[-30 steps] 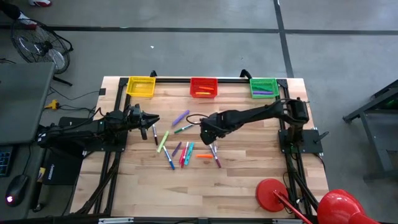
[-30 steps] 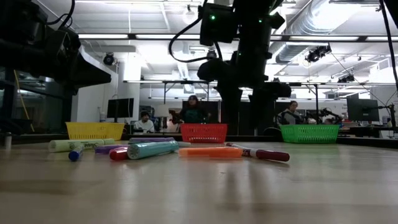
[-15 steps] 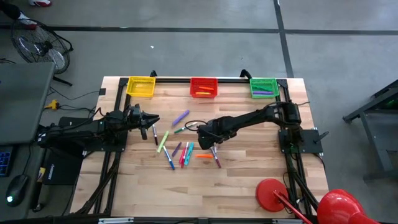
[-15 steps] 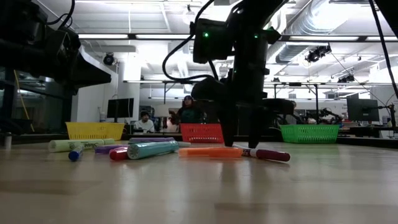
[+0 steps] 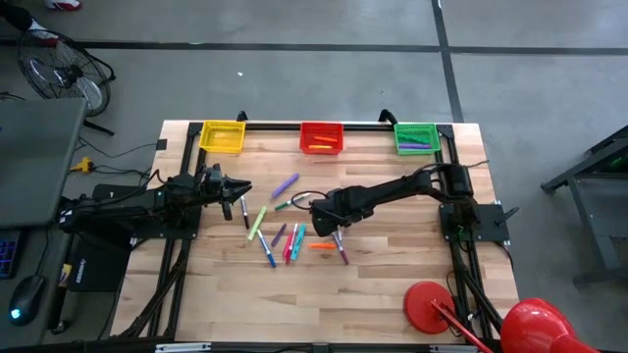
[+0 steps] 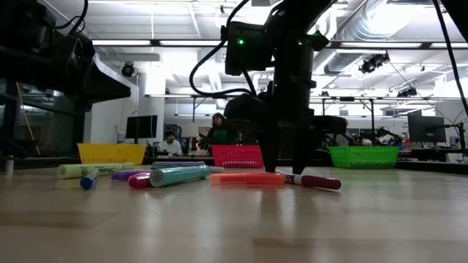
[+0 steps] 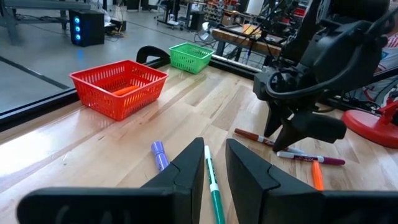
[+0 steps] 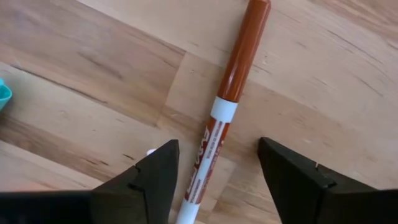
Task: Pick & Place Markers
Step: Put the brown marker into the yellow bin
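Note:
Several markers [image 5: 289,230] lie loose on the wooden table's middle, in purple, green, blue, pink, teal and orange. My right gripper [image 8: 217,168] points down, open, low over a white marker with a brown cap [image 8: 239,59]. One finger stands on each side of this marker without touching it. It lies flat on the wood, as the left wrist view [image 7: 252,135] also shows. My left gripper [image 5: 243,189] waits at the table's left, level, its fingers [image 7: 186,168] a narrow gap apart and holding nothing.
Three mesh baskets stand along the far edge: yellow [image 5: 223,136], red [image 5: 321,137] with an orange marker inside, green [image 5: 416,138] with a purple one. A red stand [image 5: 428,304] sits at the near right corner. People sit in the room beyond the table.
My right gripper has come down toward the table and a little toward its near edge, ending low over the brown-capped marker. The markers lie where they were.

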{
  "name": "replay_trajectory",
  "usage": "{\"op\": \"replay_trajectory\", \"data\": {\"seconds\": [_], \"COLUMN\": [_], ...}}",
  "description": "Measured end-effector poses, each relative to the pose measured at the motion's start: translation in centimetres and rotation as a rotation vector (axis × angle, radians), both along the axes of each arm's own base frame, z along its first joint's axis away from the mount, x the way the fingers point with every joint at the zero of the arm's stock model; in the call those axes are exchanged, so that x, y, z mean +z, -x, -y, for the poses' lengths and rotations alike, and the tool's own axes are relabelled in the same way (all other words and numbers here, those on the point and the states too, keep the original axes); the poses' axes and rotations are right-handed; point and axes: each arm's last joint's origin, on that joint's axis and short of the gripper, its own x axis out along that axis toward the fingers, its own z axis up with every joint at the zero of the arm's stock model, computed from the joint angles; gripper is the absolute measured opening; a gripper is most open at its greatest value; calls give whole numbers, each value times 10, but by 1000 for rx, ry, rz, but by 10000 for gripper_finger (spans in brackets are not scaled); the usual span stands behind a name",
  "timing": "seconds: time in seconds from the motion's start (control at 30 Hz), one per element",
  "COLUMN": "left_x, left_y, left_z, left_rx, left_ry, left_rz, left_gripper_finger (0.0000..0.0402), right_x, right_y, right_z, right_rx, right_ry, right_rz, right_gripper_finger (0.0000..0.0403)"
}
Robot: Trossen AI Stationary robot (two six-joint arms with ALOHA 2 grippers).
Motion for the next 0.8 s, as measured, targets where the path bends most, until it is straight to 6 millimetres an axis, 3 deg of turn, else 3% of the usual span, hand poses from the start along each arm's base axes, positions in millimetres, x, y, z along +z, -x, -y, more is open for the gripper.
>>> {"op": "replay_trajectory", "data": {"seconds": [0.4,0.8], "left_x": [0,0], "left_y": [0,0], "left_z": [0,0], "left_rx": [0,0], "left_ry": [0,0], "left_rz": [0,0], "left_gripper_finger": [64,64], "right_x": [-1,-2], "right_y": [2,3], "right_z": [-6,-6], "right_rx": [-33,-29], "right_ry": [25,18], "right_rz": [-6,-17], "right_gripper_finger": [198,132]}}
